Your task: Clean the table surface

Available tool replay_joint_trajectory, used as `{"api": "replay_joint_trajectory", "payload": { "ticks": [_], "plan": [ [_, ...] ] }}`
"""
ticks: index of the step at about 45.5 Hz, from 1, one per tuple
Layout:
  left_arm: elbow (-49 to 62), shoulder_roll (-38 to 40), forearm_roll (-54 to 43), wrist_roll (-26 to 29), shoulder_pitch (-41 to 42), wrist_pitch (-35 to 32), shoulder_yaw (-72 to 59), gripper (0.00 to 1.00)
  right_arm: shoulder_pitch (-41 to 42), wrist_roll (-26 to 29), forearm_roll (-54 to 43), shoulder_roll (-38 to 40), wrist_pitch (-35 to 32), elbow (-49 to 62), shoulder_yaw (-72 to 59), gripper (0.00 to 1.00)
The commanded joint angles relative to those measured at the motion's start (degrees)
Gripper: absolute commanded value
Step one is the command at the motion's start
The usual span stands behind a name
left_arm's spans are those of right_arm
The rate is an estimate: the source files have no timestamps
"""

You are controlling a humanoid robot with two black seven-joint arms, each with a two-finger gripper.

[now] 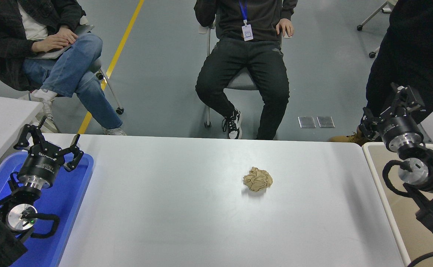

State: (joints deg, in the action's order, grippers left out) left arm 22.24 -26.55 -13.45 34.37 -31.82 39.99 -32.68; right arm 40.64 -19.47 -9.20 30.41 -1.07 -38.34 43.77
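1. The counter surface (186,207) is a wide, matte white top with rounded corners. It fills the lower middle of the head view.
2. A crumpled ball of tan paper (258,179) lies on the counter surface, right of centre and nearer the far edge. It touches nothing else.
3. The left hand (48,144) is parked at the lower left, above a blue tray (73,200) that adjoins the left edge of the counter. Its fingers are spread apart and hold nothing.
4. The right hand (392,109) enters from the right edge. It sits above the far end of a beige bin (377,174) that adjoins the right edge of the counter. Its fingers are released, with a clear gap between them, and carry nothing.
5. The right hand is well apart from the paper ball; bare counter lies between them.
6. A smaller white table (1,115) shows partly at the left edge, behind the blue tray.
7. Two seated persons face the far side of the counter: one in blue jeans (71,70) at the upper left, one in black trousers (246,74) at the upper middle.
8. A third person in dark clothing (413,48) stands at the upper right, behind the right hand.
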Motion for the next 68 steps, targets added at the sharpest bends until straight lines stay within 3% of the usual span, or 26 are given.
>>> {"api": "replay_joint_trajectory", "payload": {
  "ticks": [1, 7, 14, 26, 39, 52, 68],
  "plan": [
    [-0.01, 0.01, 0.0, 0.0, 0.0, 0.0, -0.01, 1.0, 7.16, 0.04, -0.03, 8.34, -0.25, 0.46, -14.4, 0.99],
    [-0.01, 0.01, 0.0, 0.0, 0.0, 0.0, -0.01, 1.0, 16.99, 0.39, -2.49, 11.95, -1.39, -0.5, -34.14, 0.99],
    [-0.01, 0.01, 0.0, 0.0, 0.0, 0.0, -0.01, 1.0, 33.7, -0.05, -13.02, 11.87, -2.88, -0.85, -58.43, 0.99],
    [-0.01, 0.01, 0.0, 0.0, 0.0, 0.0, -0.01, 1.0, 43.47, -0.05, -37.28, 2.91, -6.57, -1.21, -62.23, 0.99],
    [-0.01, 0.01, 0.0, 0.0, 0.0, 0.0, -0.01, 1.0, 45.41, -0.05, -48.1, -10.54, -14.75, -1.47, -64.94, 0.99],
    [-0.01, -0.08, 0.0, 0.0, 0.0, 0.0, -0.01, 1.0, 42.42, -0.05, -50.57, -23.99, -14.22, 1.34, -80.15, 0.99],
    [-0.01, 0.01, 0.0, 0.0, 0.0, 0.0, -0.01, 1.0, 32.84, 0.04, -53.65, -30.41, -14.22, 8.63, -84.46, 0.99]
  ]
}}
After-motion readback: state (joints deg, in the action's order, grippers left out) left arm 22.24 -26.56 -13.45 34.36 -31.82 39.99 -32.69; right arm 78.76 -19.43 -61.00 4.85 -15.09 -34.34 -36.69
